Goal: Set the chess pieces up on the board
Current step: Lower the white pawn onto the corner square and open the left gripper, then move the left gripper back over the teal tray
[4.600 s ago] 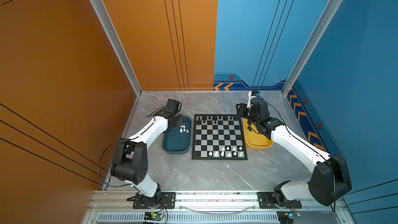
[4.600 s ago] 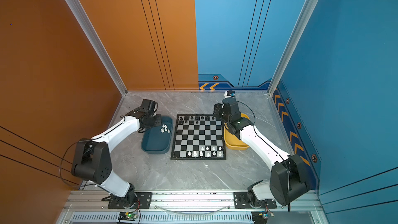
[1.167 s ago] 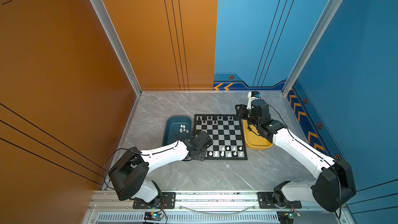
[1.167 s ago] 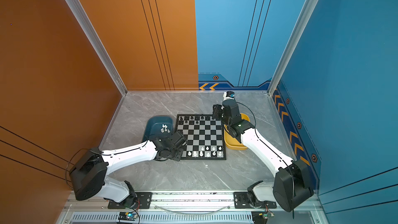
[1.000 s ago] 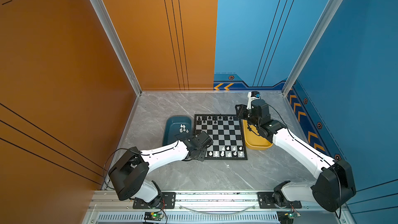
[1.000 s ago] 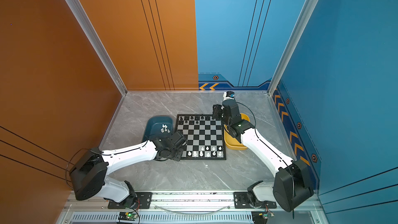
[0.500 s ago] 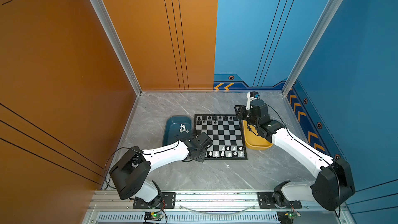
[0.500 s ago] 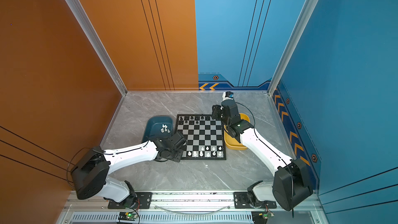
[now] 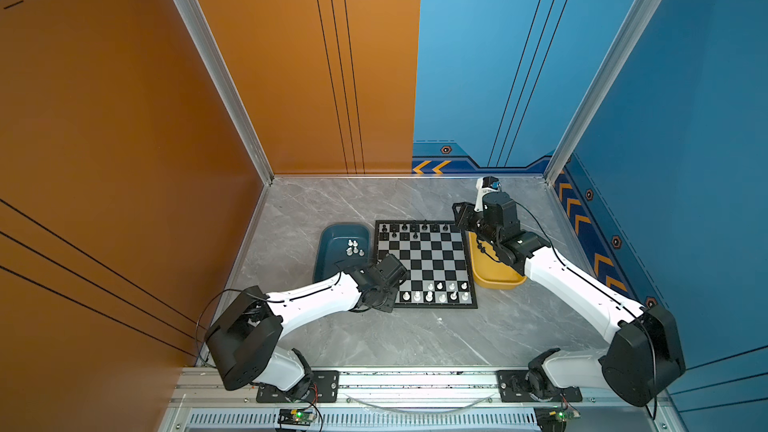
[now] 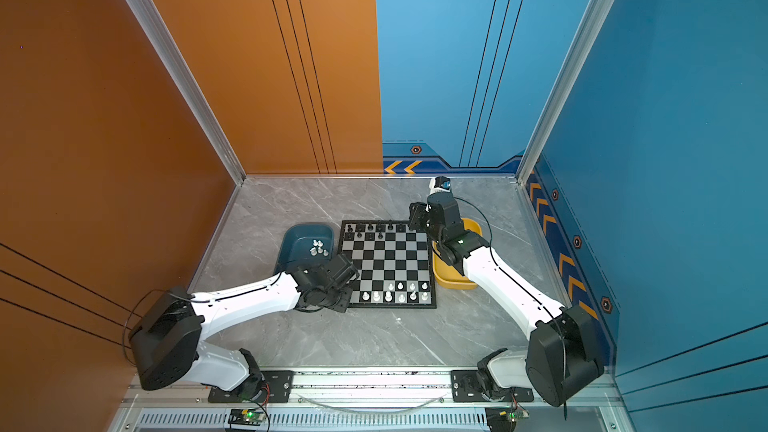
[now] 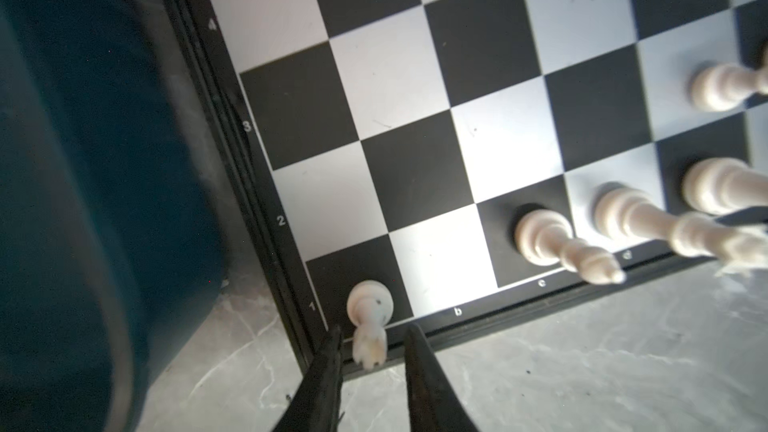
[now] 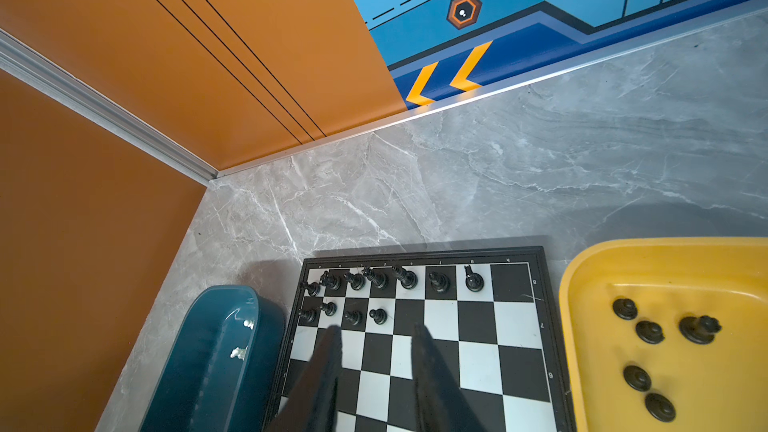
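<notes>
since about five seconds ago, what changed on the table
The left gripper swung from over the teal tray to the near left corner of the board, and its jaws have let go of a white rook now standing on that corner square. The right gripper stayed open, hovering over the board's far right end beside the yellow tray; the rest looks unmoved.

Both top views high overhead, wrist cameras nearer, all share board (image 9: 426, 263)
</notes>
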Robot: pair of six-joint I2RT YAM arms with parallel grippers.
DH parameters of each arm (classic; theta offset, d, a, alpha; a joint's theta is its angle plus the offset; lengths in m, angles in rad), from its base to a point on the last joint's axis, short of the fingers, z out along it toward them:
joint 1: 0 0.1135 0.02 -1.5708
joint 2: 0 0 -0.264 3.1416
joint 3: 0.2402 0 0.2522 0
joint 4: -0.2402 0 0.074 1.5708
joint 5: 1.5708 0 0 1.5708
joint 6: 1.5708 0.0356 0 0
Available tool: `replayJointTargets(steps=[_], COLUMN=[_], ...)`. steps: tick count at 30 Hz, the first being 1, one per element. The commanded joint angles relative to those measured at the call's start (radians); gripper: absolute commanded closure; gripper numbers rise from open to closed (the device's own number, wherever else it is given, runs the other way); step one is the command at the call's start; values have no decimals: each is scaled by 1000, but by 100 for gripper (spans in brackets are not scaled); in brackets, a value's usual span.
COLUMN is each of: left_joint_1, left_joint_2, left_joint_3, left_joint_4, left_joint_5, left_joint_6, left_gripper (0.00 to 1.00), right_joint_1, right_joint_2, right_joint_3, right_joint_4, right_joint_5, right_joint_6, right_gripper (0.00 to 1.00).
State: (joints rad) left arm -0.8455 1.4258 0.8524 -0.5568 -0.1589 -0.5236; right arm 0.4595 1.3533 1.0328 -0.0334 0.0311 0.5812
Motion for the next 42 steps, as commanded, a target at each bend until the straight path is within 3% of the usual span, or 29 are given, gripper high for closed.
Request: replayJointTargets(steps=[1,9,16,21,26,42], left_joint_1=[-2,19,234,358,448,580], left_joint_2=[-82,-310,-401,-360,-271,-58], left_joint_3=[22,66,36,41,45,47], left_joint_4=[-64,-137,-135,-103,-28,189], left_joint_5=[6,-140,-173,-167,-93,105], left_joint_6=[0,45,95,147,192,253], left_gripper=[69,59,54,53,51,56], right_joint_1=[8,8,8,6,3,-9], right_joint_2=[0,2,3,3,10,46], right_joint_3=[17,17,18,19,20,33], right_joint_4=[-4,-1,-5,-6,-7,-5], right_joint_5=[18,20,20,24,24,10], right_joint_6=[-8,-9,-12,-13,-14,-11], right_gripper=[69,69,69,69,69,69])
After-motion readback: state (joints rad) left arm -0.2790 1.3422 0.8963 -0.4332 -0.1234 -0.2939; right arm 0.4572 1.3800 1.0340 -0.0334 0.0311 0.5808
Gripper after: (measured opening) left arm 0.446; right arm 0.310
